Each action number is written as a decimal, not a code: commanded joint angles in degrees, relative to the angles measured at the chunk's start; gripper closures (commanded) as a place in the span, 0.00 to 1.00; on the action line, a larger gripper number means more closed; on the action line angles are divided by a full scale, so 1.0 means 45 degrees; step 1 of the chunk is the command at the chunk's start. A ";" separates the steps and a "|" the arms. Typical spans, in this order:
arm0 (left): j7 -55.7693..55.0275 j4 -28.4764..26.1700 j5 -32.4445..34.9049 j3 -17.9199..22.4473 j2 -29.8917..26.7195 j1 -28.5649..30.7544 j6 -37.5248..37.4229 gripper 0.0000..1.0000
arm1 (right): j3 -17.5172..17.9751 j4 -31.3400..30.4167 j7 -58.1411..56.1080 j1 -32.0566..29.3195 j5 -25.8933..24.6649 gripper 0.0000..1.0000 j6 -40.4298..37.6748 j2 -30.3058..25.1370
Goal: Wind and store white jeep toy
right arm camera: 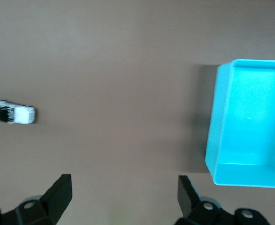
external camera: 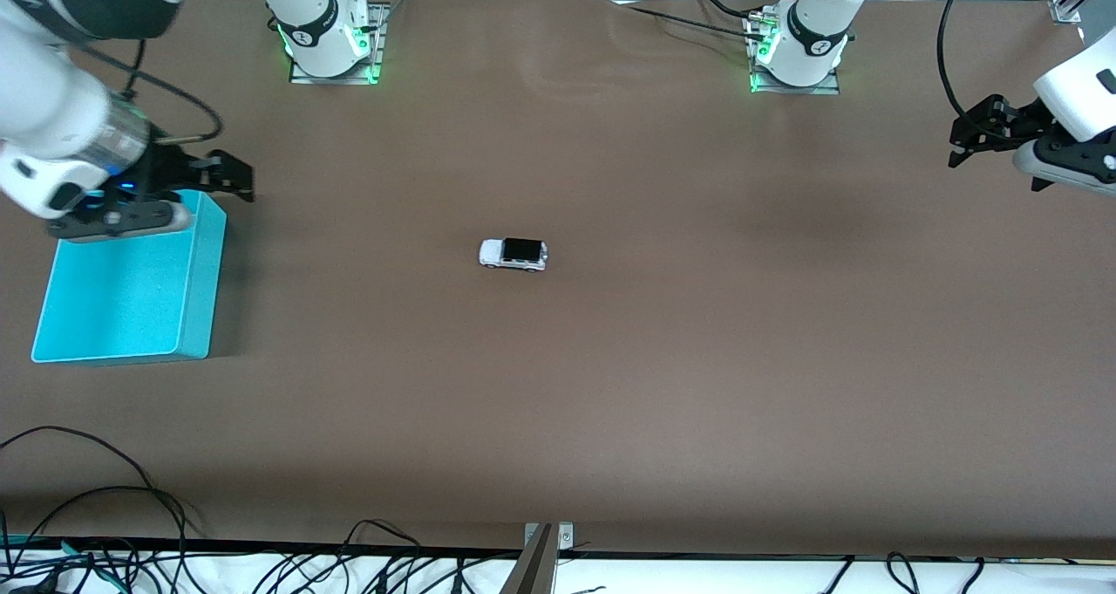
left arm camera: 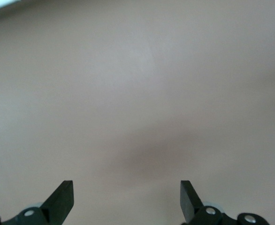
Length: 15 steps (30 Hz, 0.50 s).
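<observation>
The white jeep toy [external camera: 513,254], a tiny white car with a black roof, rests on its wheels at the middle of the brown table. It also shows in the right wrist view as the jeep [right arm camera: 11,112], well apart from the fingers. The cyan bin [external camera: 131,289] sits at the right arm's end of the table with nothing in it. My right gripper [external camera: 238,180] hangs open over the bin's edge nearest the arm bases; in its own view the gripper [right arm camera: 124,179] is over bare table beside the bin [right arm camera: 212,136]. My left gripper [external camera: 961,145] waits open at the left arm's end, and its own view has the gripper [left arm camera: 126,185] over bare table.
The two arm bases [external camera: 327,36] [external camera: 798,49] stand along the table edge farthest from the front camera. Loose black cables [external camera: 105,498] lie along the nearest edge, with a small metal bracket [external camera: 549,537] at its middle. A cable [external camera: 946,62] loops near the left arm.
</observation>
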 commanded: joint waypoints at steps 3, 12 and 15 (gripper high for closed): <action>-0.0274 -0.0944 -0.0320 0.0218 -0.0618 0.0029 0.0745 0.00 | -0.0079 0.0244 -0.0207 0.1124 0.0273 0.00 0.0370 0.0754; -0.2052 -0.0494 -0.1219 0.0199 -0.0481 0.0596 -0.0993 0.00 | 0.0019 0.0264 -0.3620 0.1965 0.1015 0.00 0.1309 0.1750; -0.2207 -0.0455 -0.1180 0.0179 -0.0501 0.0615 -0.1033 0.00 | 0.0019 0.0244 -0.5378 0.2043 0.1191 0.00 0.1659 0.2160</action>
